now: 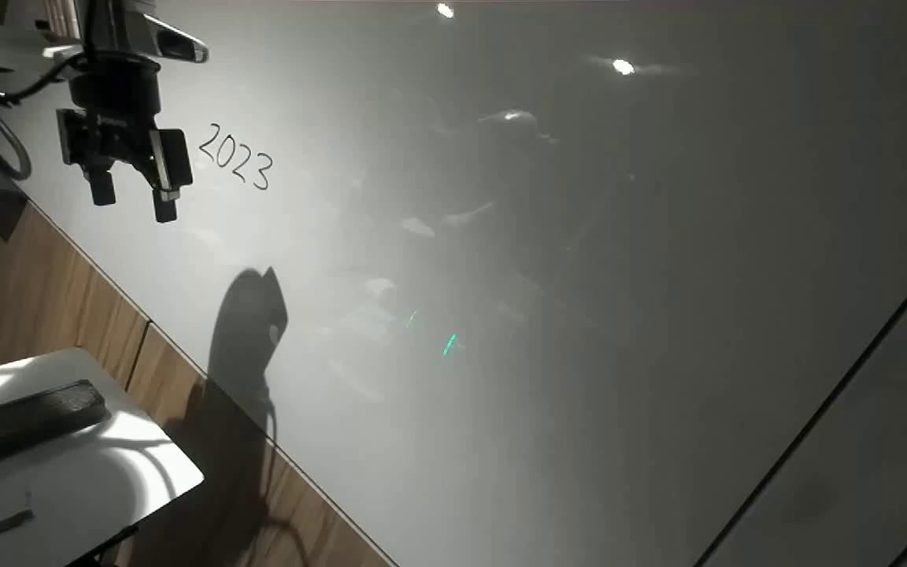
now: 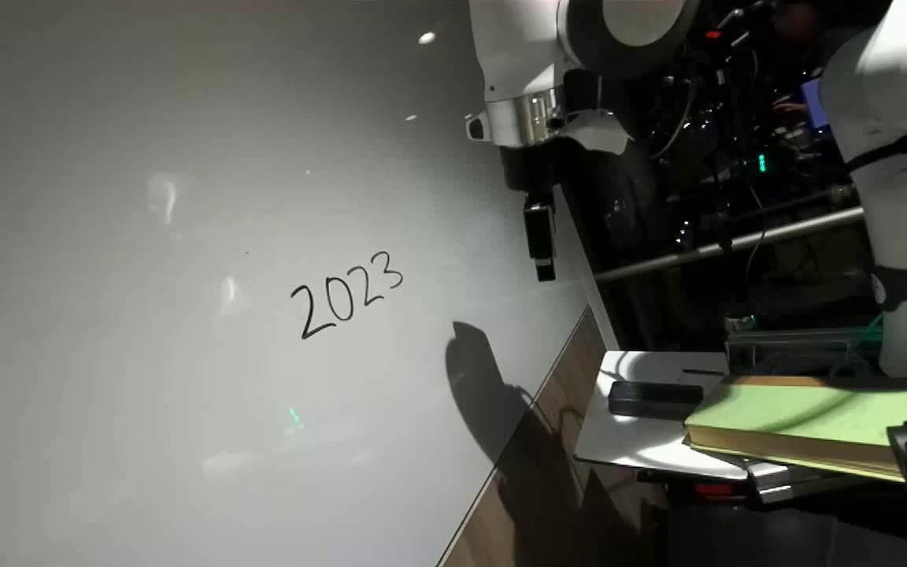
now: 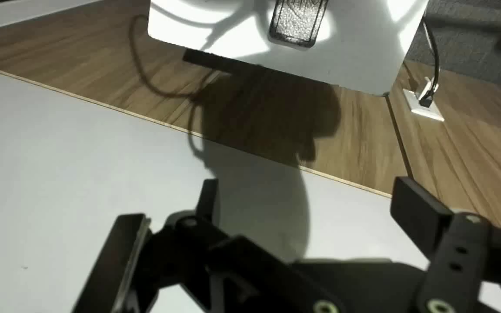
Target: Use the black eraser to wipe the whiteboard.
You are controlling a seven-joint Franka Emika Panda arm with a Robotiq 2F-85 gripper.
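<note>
- Spotted the matte black oblong eraser [image 2: 654, 400] lying flat on the small white bench [image 2: 625, 438], not grabbed yet.
- See blocky black robot fingers [image 1: 164, 209] spread apart, gripping nothing.
- Can read black handwritten "2023" [image 2: 347, 296] on the big glossy grey-white whiteboard [image 1: 564, 276], so guessing no wiping done: grab and scrub to go.

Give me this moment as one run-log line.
gripper: open, empty | black eraser: on white table top | whiteboard: bears handwritten 2023

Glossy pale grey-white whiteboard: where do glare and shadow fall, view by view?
In both exterior views, bright glare spots high on the whiteboard, and a dark shadow running off its edge onto brown wood-grain panelling; in the wrist view, shadow crosses that edge too, no pinpoint glare on the board.
</note>
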